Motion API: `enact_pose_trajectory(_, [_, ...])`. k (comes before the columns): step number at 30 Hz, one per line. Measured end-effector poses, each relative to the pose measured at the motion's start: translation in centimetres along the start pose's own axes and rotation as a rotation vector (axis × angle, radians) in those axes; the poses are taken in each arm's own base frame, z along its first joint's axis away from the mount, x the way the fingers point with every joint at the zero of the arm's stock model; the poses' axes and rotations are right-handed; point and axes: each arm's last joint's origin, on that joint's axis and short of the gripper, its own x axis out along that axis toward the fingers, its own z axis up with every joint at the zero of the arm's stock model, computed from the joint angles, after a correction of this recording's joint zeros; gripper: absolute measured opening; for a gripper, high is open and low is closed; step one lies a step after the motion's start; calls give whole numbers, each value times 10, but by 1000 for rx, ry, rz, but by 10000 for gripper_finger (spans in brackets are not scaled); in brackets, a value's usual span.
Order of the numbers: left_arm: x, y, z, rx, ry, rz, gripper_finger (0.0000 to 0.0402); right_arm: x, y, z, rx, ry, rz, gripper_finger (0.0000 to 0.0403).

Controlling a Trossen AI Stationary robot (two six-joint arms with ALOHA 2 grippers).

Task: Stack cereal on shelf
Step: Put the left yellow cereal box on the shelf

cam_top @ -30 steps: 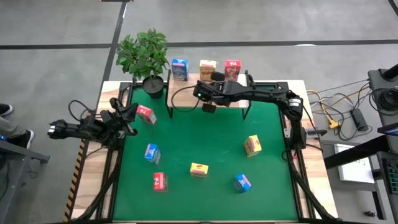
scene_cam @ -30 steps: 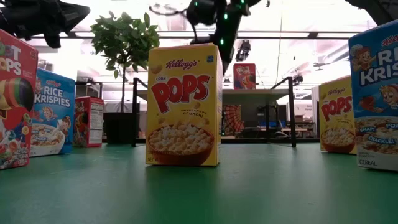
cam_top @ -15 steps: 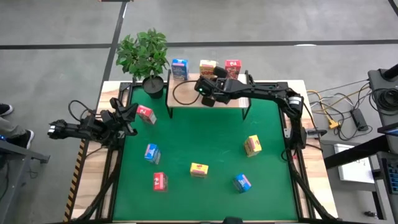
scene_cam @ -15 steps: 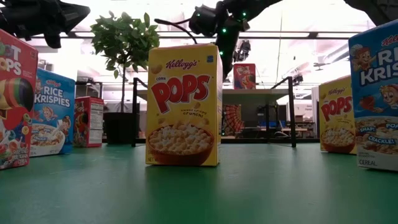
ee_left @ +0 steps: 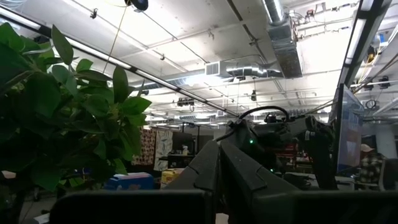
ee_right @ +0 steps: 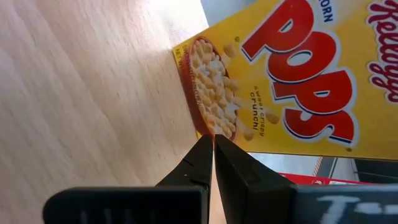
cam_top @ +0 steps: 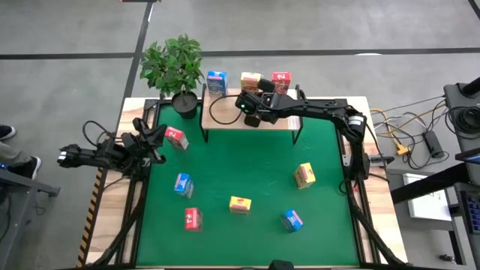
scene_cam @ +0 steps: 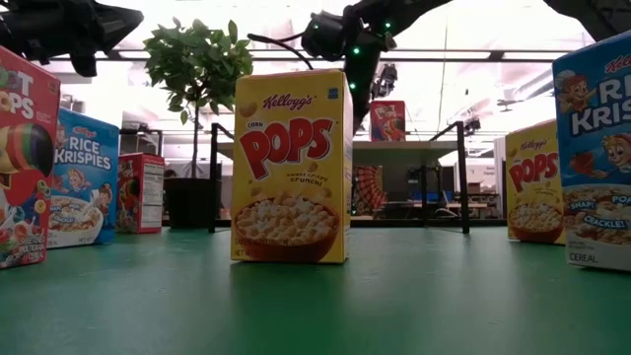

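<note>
The wooden shelf (cam_top: pixel 225 120) stands at the table's far edge. A blue (cam_top: pixel 217 83), a yellow (cam_top: pixel 249 80) and a red cereal box (cam_top: pixel 280 81) stand upright on it in a row. My right gripper (cam_top: pixel 253 93) is over the shelf, shut and empty, with its tips at the yellow box's lower front edge (ee_right: pixel 202 127). My left gripper (cam_top: pixel 159 136) is shut at the mat's left edge, beside a red box (cam_top: pixel 177 139) that stands on the mat. My right gripper has its shut fingertips (ee_right: pixel 205 146) right at the bottom front edge of the yellow box (ee_right: pixel 199 124), close above the shelf board (ee_right: pixel 93 93). I cannot tell whether they touch the box. The box stands upright on the shelf.
On the green mat (cam_top: pixel 247 157) stand a blue box (cam_top: pixel 184 184), two red boxes (cam_top: pixel 192 218), a yellow box (cam_top: pixel 240 204), a blue box (cam_top: pixel 292 220) and a yellow box (cam_top: pixel 304 175). A potted plant (cam_top: pixel 175 67) stands left of the shelf.
My right gripper has gone from the shelf's near edge toward the table's far edge, over the board, up to the yellow box. Its fingers stay shut. No box has moved.
</note>
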Motion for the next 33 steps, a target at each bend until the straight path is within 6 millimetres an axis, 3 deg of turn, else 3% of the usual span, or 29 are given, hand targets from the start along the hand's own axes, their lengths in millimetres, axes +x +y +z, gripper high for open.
enact_pose_trajectory(7, [0, 0, 0, 0, 0, 0, 0, -31, 10, 6, -11, -75, 35, 9])
enact_pose_trajectory(11, [0, 0, 0, 7, 0, 0, 0, -58, 23, 13, 3, -169, 187, 9])
enact_pose_trajectory(14, [0, 0, 0, 6, -2, 1, 0, -85, 32, 18, 20, -261, 388, 9])
enact_pose_trajectory(18, [0, 0, 0, 5, -3, 1, 0, -117, 52, 21, -7, -345, 783, 9])
enact_pose_trajectory(23, [0, 0, 0, -2, -2, 0, 0, -152, 81, 17, -6, -330, 1142, 9])
enact_pose_trajectory(27, [0, 0, 0, -2, -3, 0, 0, -178, 108, 8, -39, -283, 1185, 9])
enact_pose_trajectory(33, [0, 0, 0, -2, -3, 0, 0, -210, 135, -2, -16, -274, 1065, 9])
